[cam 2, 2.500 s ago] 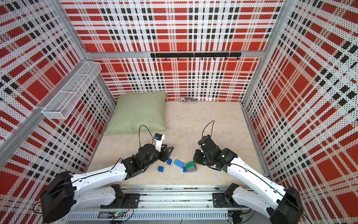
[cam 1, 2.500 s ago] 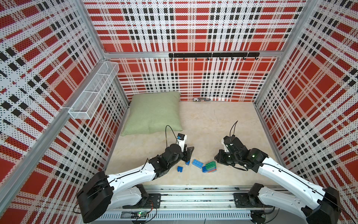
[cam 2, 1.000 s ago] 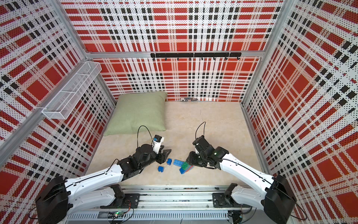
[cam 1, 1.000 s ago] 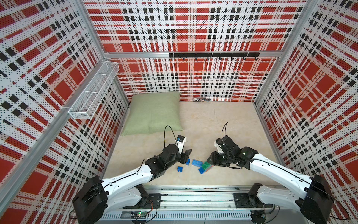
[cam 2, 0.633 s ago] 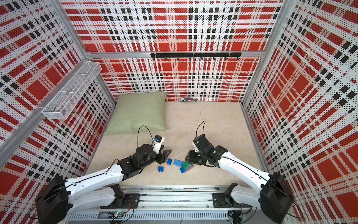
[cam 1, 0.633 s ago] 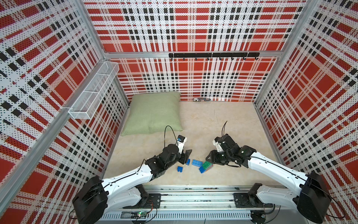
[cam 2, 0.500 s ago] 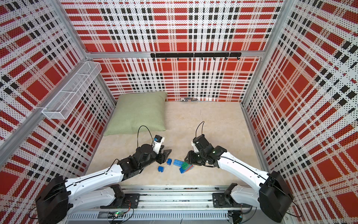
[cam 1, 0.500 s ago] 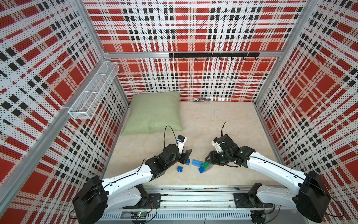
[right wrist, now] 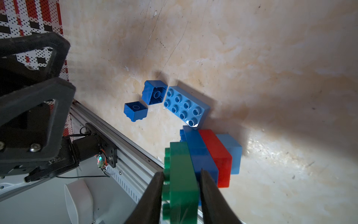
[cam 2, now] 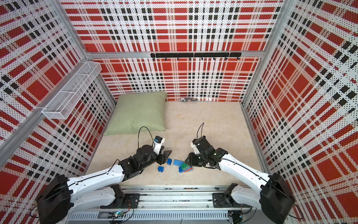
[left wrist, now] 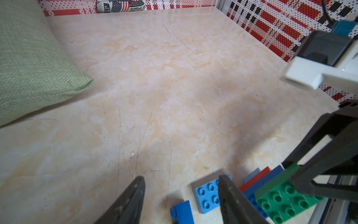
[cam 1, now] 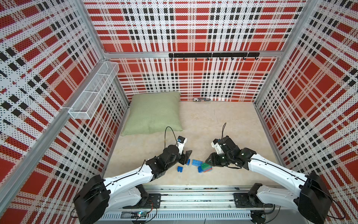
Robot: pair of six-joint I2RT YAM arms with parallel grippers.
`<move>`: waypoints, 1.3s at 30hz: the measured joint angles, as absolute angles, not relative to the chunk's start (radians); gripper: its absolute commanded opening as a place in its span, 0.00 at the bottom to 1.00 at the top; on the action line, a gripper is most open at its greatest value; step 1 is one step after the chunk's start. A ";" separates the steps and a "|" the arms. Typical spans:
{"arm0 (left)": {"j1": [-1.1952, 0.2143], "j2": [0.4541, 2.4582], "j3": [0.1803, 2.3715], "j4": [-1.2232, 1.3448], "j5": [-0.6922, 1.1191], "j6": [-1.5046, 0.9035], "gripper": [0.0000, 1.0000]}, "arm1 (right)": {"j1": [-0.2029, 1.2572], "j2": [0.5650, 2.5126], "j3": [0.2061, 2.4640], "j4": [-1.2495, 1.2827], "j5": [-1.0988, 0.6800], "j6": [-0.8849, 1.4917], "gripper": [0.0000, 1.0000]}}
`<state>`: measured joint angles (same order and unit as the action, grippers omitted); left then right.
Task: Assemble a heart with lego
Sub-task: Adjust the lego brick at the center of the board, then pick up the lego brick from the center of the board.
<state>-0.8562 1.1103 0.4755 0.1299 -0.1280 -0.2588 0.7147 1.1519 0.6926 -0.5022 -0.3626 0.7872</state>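
Change: your right hand (right wrist: 181, 172) has opened wider and is now closing on the green studded plastic brick (right wrist: 179, 155) of the blue-red-green heart (cam 1: 205, 168) at the front of the desk (cam 1: 222, 124).
Your left hand (left wrist: 182, 176): apart, empty.
Meaning: heart likely steadied for joining.

Counter (cam 1: 222, 120): green pillow (cam 1: 154, 113) lay at back-left.
Left wall (cam 1: 48, 77): wire basket (cam 1: 93, 91) hung.
Back wall (cam 1: 193, 81): hook rail (cam 1: 213, 55) ran across.
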 measured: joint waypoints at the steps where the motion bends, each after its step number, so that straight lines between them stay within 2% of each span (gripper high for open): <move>1: -0.856 1.115 0.476 0.132 -0.128 -0.257 0.69 | 0.715 1.152 0.693 -0.501 -0.363 0.784 0.30; 4: -0.856 1.138 0.476 0.139 -0.127 -0.244 0.70 | 0.706 1.150 0.693 -0.499 -0.366 0.778 0.26; 10: -0.856 1.213 0.495 0.139 -0.102 -0.187 0.71 | 0.635 1.123 0.690 -0.507 -0.404 0.772 0.26; 14: -0.862 1.252 0.518 0.142 -0.056 -0.121 0.80 | 0.547 1.090 0.690 -0.536 -0.435 0.744 0.25; 22: -0.910 1.378 0.625 0.099 0.004 0.019 0.80 | 0.350 1.041 0.691 -0.616 -0.513 0.665 0.26; 33: -1.019 1.563 0.766 -0.091 -0.008 0.056 0.79 | 0.222 1.041 0.686 -0.643 -0.611 0.600 0.26; 36: -1.019 1.581 0.771 -0.136 -0.008 0.054 0.72 | 0.190 1.041 0.660 -0.606 -0.648 0.606 0.26; 39: -1.019 1.606 0.782 -0.176 -0.015 0.052 0.69 | 0.171 1.043 0.625 -0.550 -0.683 0.626 0.27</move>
